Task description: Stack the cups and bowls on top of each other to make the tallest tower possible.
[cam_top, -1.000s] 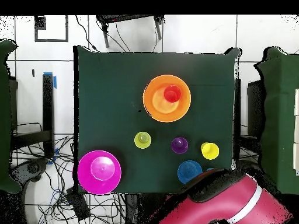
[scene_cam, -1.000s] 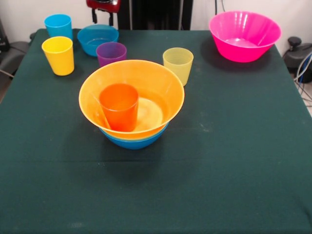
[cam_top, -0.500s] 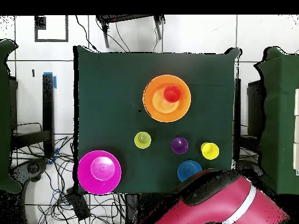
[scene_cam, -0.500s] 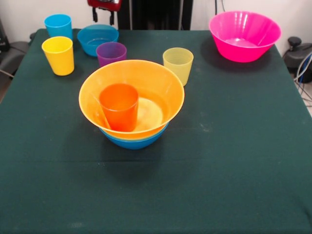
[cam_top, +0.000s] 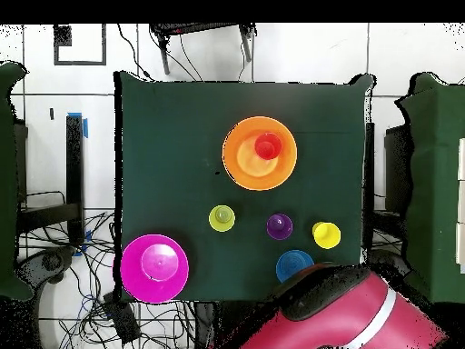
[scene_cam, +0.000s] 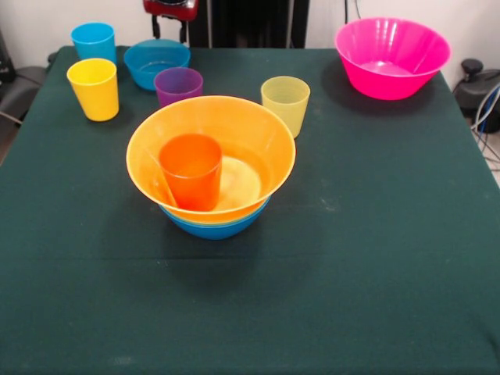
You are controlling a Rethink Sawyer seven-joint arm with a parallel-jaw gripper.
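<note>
The tower (scene_cam: 211,168) is sitting near the centre of the dark green cloth-covered surface (scene_cam: 375,234): a medium blue translucent plastic bowl (scene_cam: 215,226) as base, the large orange-yellow translucent bowl (scene_cam: 250,133) nested in it, and the small orange tapered plastic cup (scene_cam: 191,170) standing upright inside, toward 9 o'clock of the bowl's floor. Loose pieces are waiting from 10 to 1 o'clock of the tower: yellow cup (scene_cam: 94,88), blue cup (scene_cam: 93,41), small shallow blue bowl (scene_cam: 156,62), purple cup (scene_cam: 178,84), pale yellow-green cup (scene_cam: 285,104), and, well apart, the large pink bowl (scene_cam: 392,57). The gripper (scene_cam: 168,30) is showing only at the top edge, above the shallow blue bowl; its opening cannot be judged, and nothing appears held. Judgement: these cups are likely light, thin-walled, slick and slightly flexible, so pinching one wall at the rim seems safest; squeezing hard may deform them.
</note>
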